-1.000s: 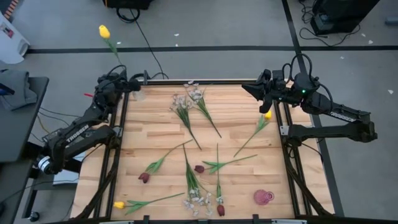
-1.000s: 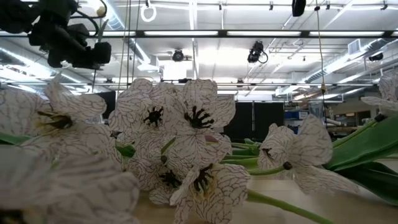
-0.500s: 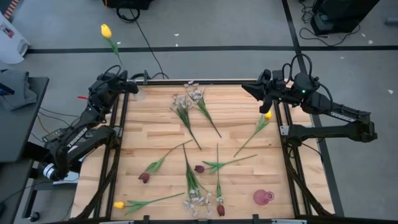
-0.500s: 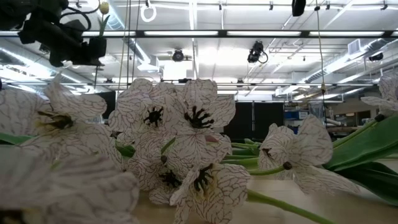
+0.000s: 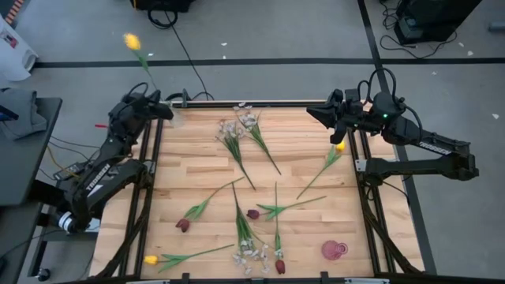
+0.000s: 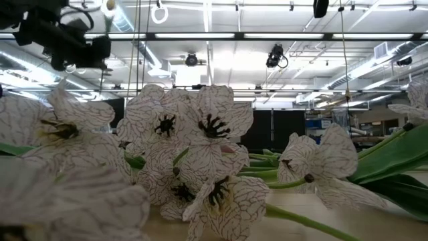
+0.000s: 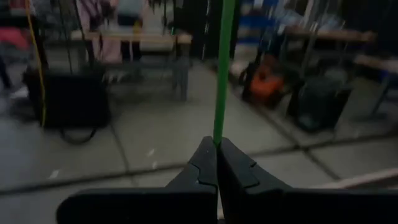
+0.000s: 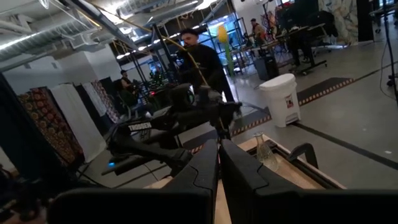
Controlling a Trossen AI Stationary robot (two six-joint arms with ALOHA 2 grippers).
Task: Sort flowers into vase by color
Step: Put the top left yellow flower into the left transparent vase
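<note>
While the left pincer (image 5: 163,110) is clamped tight on the green stem (image 7: 224,62) of a yellow tulip (image 5: 132,41), holding it upright above the counter's (image 5: 308,162) far left corner, I see most of the risk in the drop into the clear vase (image 5: 175,118) just beside it. The stem is long and the bloom sits high above the grip. If I lower it off-centre, I judge the stem's foot could catch the rim and tip that light glass over, or slide past it onto the floor. The bloom looks smeared in the overhead view, so it may be swaying, which would make the aim harder. The grip is also low on a thin, slick stem, so it could twist between the fingers. The right pincer (image 5: 322,114) waits at the far right edge, closed on nothing that I can see. A second vase, the pink one (image 5: 334,250), lies near the counter's near right corner, and a wrong choice of vase would spoil the sort.

My count, biggest first:
- Two arms.
- Two vases.
- Three white sprays: two at the far middle (image 5: 229,130) (image 5: 251,118) and one at the near edge (image 5: 248,252).
- Three yellow tulips: the held one, one by the right arm (image 5: 339,146) and one at the near left (image 5: 150,259).
- Three dark red tulips (image 5: 182,225) (image 5: 252,213) (image 5: 279,267).
</note>
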